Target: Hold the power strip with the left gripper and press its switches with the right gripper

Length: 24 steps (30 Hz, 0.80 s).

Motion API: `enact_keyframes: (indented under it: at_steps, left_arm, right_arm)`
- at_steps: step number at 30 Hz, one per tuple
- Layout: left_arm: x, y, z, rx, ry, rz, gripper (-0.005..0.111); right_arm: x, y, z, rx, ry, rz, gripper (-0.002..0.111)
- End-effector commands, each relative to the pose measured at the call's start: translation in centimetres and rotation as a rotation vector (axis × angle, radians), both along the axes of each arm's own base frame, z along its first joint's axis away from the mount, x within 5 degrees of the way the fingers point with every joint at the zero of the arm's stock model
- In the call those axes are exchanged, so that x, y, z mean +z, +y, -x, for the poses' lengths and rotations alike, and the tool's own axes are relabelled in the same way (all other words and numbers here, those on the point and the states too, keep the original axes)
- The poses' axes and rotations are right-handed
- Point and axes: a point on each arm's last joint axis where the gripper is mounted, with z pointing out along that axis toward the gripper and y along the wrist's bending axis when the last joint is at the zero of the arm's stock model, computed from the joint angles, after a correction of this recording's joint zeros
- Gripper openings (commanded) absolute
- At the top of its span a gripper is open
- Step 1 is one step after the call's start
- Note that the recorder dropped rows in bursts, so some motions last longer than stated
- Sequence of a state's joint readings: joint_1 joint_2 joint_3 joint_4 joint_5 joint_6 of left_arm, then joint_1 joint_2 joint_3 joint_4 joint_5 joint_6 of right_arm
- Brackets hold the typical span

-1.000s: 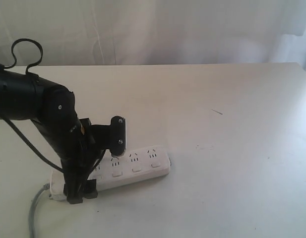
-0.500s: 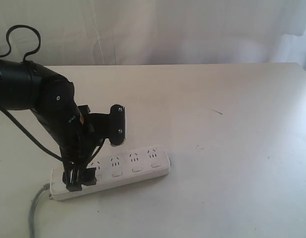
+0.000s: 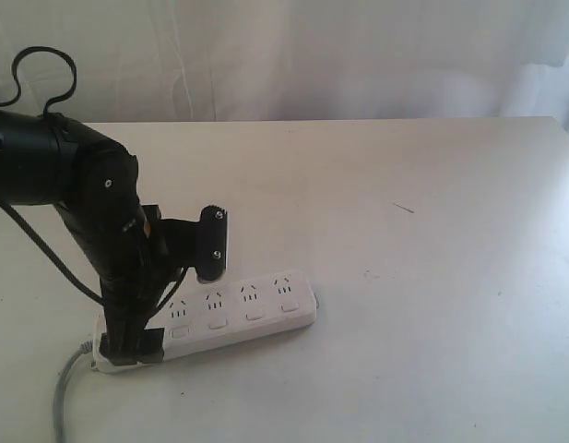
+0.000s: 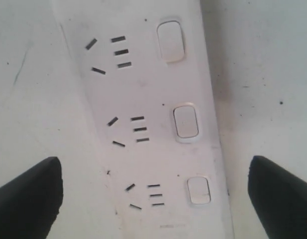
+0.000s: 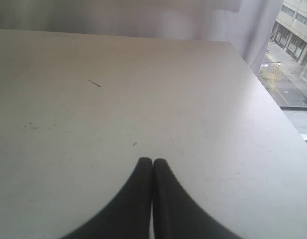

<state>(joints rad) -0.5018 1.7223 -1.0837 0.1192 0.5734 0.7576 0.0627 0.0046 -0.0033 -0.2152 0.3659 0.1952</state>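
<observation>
The white power strip (image 3: pixel 256 314) lies flat on the table at the front left, its grey cord (image 3: pixel 65 388) trailing off its left end. My left gripper (image 3: pixel 171 297) points down over the strip's left half, open. In the left wrist view the left gripper (image 4: pixel 153 167) straddles the power strip (image 4: pixel 143 99), each black fingertip (image 4: pixel 39 184) clear of the strip's sides. Three switches (image 4: pixel 185 122) show there in a row beside the sockets. My right gripper (image 5: pixel 153 162) is shut over bare table and holds nothing; the exterior view does not show it.
The white table (image 3: pixel 422 212) stretches to the right of the strip with a small dark mark (image 3: pixel 404 208) on it. A pale curtain (image 3: pixel 293 55) hangs behind the far edge. The table's right edge (image 5: pixel 272 109) borders a window.
My left arm has shifted left along the strip and its jaws have spread wider. The power strip has not moved.
</observation>
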Motion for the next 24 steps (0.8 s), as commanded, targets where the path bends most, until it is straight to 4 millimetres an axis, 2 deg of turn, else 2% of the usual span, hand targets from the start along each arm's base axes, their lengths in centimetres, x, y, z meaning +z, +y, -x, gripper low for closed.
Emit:
enact_keyframes:
  at_steps: [1, 16, 24]
  left_arm:
    - [0.2, 0.2, 0.2, 0.007, 0.022, -0.008, 0.105]
    - [-0.1, -0.1, -0.2, 0.065, -0.021, 0.032, 0.105]
    - [-1.8, -0.1, -0.2, 0.072, 0.056, -0.007, 0.105]
  right_arm:
    - [0.0, 0.0, 0.0, -0.005, -0.009, 0.000, 0.000]
    - [0.0, 0.0, 0.0, -0.005, -0.009, 0.000, 0.000]
    - [0.0, 0.0, 0.0, -0.005, -0.009, 0.000, 0.000]
